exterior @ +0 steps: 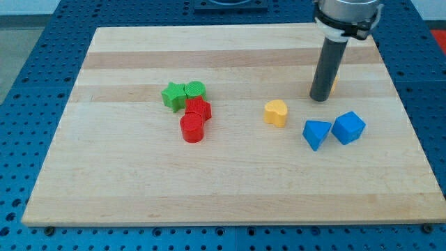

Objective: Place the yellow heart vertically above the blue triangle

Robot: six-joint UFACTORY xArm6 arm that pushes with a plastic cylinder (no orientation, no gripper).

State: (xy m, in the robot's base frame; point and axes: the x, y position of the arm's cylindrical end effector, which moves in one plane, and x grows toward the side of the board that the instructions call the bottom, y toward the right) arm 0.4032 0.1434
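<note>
The yellow heart (276, 112) lies right of the board's middle. The blue triangle (316, 133) lies just to its lower right, with a small gap between them. My tip (319, 98) rests on the board above the blue triangle and to the upper right of the yellow heart, apart from both. A small piece of a yellow-orange block (334, 85) shows behind the rod; its shape is hidden.
A blue cube (348, 127) sits right next to the blue triangle on the view's right. A cluster on the left holds a green star (173, 95), a green cylinder (195, 89), a red block (198, 109) and a red cylinder (191, 128). The wooden board (230, 195) lies on a blue perforated table.
</note>
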